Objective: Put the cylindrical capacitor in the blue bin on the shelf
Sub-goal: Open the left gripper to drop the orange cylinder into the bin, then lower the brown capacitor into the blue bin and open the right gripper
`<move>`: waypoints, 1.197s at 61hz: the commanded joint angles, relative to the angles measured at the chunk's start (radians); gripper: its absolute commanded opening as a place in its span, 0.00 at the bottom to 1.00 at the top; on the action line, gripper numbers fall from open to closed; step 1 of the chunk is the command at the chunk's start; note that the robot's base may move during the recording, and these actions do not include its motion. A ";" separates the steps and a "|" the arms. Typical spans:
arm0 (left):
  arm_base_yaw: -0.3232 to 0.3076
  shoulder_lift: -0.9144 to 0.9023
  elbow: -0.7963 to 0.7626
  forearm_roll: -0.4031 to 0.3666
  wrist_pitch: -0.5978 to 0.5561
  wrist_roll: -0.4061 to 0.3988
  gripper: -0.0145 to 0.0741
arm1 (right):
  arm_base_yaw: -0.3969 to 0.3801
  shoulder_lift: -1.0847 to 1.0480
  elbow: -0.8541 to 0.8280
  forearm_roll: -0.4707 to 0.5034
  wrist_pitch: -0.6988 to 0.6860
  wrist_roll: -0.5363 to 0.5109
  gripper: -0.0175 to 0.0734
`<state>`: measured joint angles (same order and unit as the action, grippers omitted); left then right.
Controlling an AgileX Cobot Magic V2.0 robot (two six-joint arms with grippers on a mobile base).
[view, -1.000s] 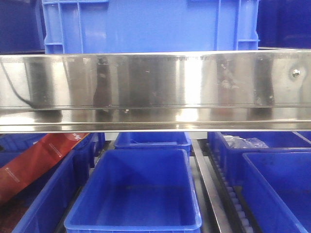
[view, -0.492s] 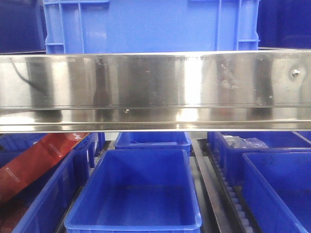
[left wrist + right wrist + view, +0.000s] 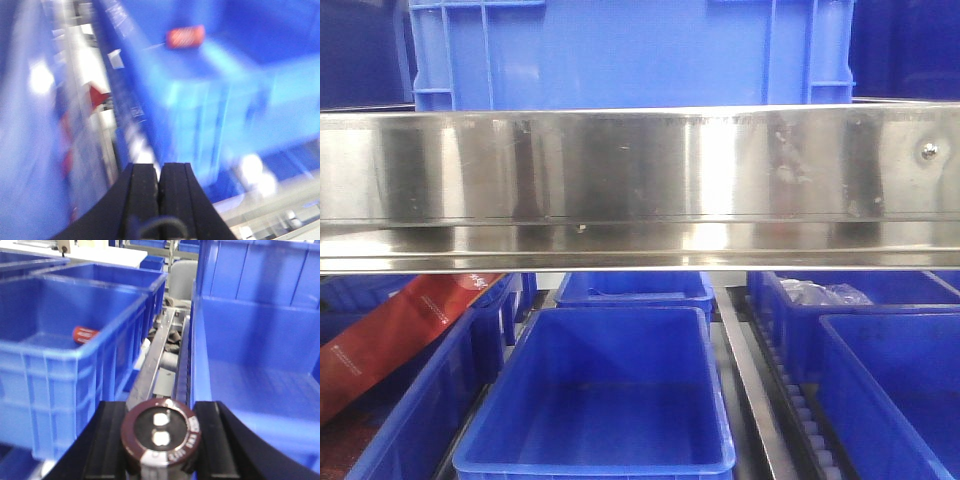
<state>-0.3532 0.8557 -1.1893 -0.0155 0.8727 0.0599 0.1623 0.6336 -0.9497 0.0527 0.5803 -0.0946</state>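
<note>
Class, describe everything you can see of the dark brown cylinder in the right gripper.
The dark brown cylinder shows its round end face to the right wrist camera: a glossy maroon rim with pale lettering too blurred to read, and two pale terminals in a dark centre. It is clamped between the right gripper's black fingers, touching both; nothing else visibly touches it.

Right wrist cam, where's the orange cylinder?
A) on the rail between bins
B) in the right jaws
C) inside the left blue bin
C: the orange cylinder lies inside the bin; the right jaws grip a dark cylinder instead.
</note>
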 commanded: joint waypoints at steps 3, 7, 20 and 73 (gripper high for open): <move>0.033 -0.162 0.140 -0.006 -0.026 -0.011 0.06 | 0.015 0.085 -0.110 0.013 -0.026 -0.003 0.01; 0.046 -0.240 0.199 -0.006 -0.026 -0.011 0.06 | 0.053 0.160 -0.189 0.013 -0.026 -0.005 0.01; 0.067 -0.394 0.303 -0.006 -0.026 -0.013 0.06 | 0.192 0.436 -0.452 0.013 -0.004 -0.027 0.01; 0.068 -0.428 0.309 -0.044 -0.024 -0.013 0.06 | 0.290 1.212 -1.031 0.039 0.276 -0.027 0.24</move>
<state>-0.2876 0.4330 -0.8801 -0.0444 0.8706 0.0525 0.4511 1.8539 -1.9629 0.0827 0.8718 -0.1132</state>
